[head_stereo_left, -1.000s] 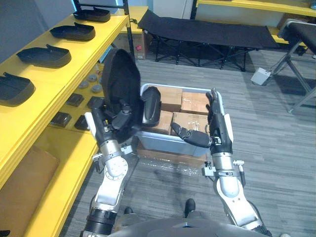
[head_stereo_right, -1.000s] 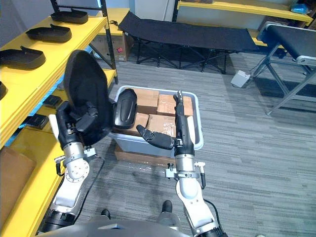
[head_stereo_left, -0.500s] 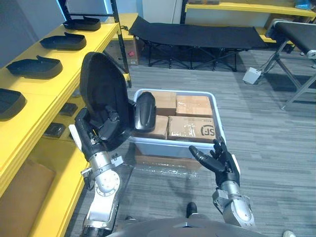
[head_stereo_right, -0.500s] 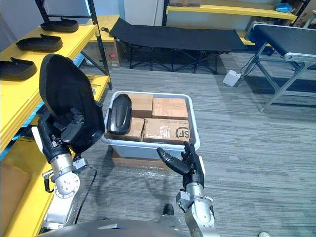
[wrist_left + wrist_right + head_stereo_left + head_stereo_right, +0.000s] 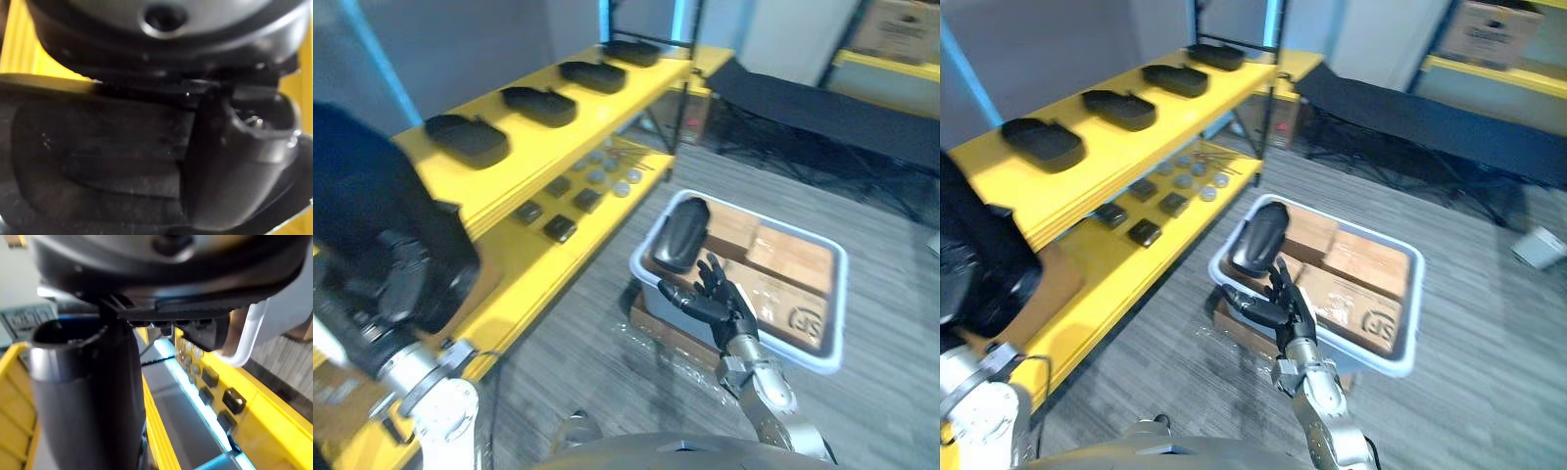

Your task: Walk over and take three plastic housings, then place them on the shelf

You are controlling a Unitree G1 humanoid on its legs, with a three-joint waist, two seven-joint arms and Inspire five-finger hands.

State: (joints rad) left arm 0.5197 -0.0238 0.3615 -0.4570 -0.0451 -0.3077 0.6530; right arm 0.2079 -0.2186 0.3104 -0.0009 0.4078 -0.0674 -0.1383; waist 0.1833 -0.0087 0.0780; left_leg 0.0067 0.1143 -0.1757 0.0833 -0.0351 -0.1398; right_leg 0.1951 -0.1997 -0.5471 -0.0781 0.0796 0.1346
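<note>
Yellow shelf (image 5: 558,137): row of black tray-shaped housings (image 5: 467,139) on upper level, small dark and round parts (image 5: 570,201) on lower. Grey bin (image 5: 838,308) beside it, cardboard boxes (image 5: 793,264) inside, glossy oval housing (image 5: 677,233) leaning at shelf-side corner. Left arm raised near shelf, left hand (image 5: 396,289) curled round big matte housing (image 5: 362,196). Right arm low, right hand (image 5: 717,299) before bin, fingers spread, empty.

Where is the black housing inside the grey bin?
Left eye view: the housing leans at the left end of the bin, beside cardboard boxes, just beyond the right hand.
</note>
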